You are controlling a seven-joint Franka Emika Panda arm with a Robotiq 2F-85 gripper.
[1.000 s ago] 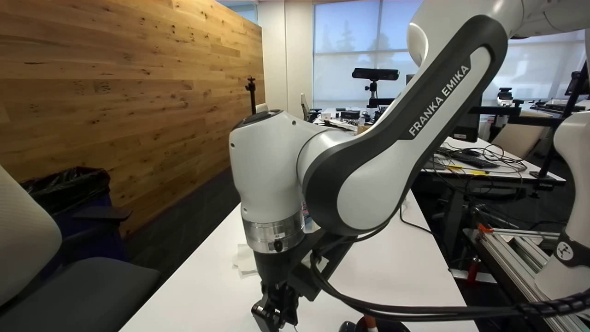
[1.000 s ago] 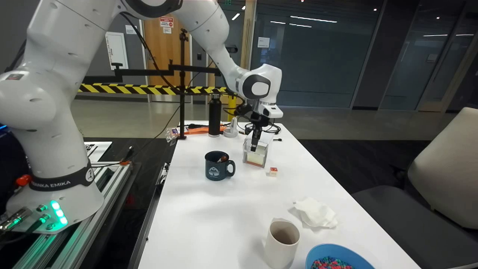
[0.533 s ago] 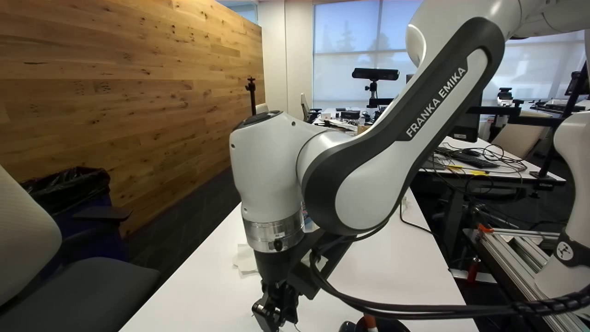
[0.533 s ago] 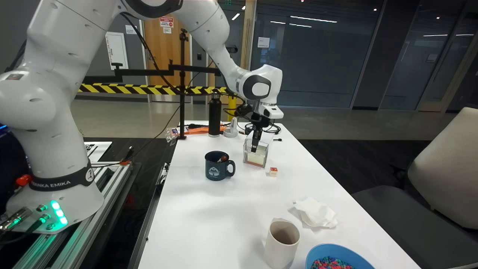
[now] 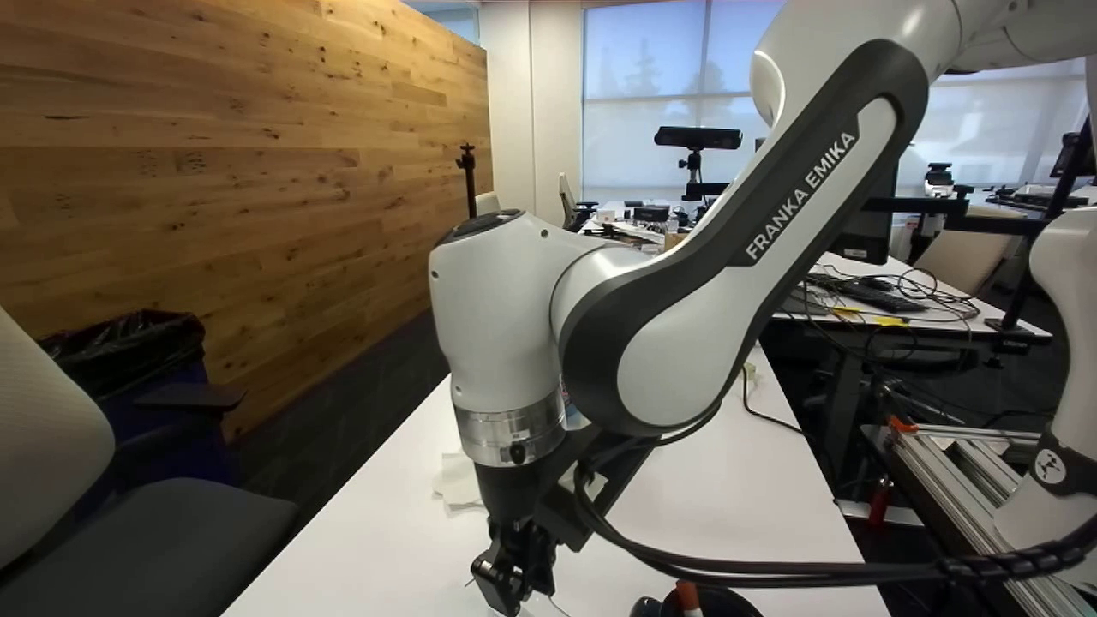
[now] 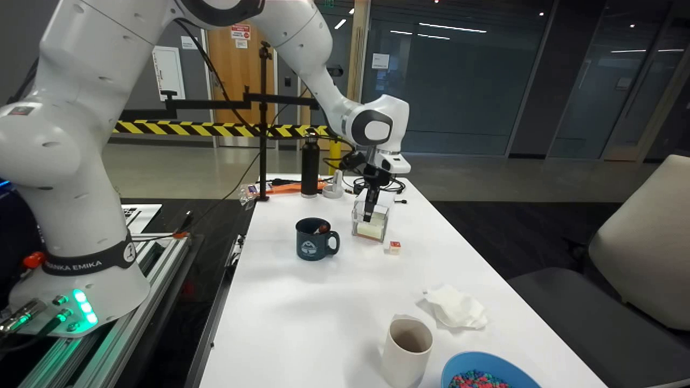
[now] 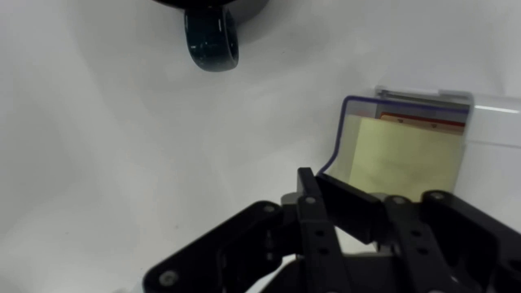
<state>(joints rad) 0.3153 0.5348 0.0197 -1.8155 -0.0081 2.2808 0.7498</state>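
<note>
Gripper [image 6: 367, 220] sits about as high as a second ago in an exterior view, box [image 6: 384, 229] at its tips, mug [image 6: 308, 242] and cube [image 6: 394, 247] near the jaws. In an exterior view: orange stick [image 5: 688, 597] in mug, near jaws. Wrist view: jaws clenched on box rim; yellow notes [image 7: 407, 158] inside, beyond tips.

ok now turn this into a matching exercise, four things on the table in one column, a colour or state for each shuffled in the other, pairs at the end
Things
1. cube
2. clear box
3. bowl
4. mug

Colours and states
A. blue, with small coloured pieces in it
B. dark, with a handle
C. red on top
D. edge between the jaws, yellow paper inside

Pairs: 1-C, 2-D, 3-A, 4-B
</note>
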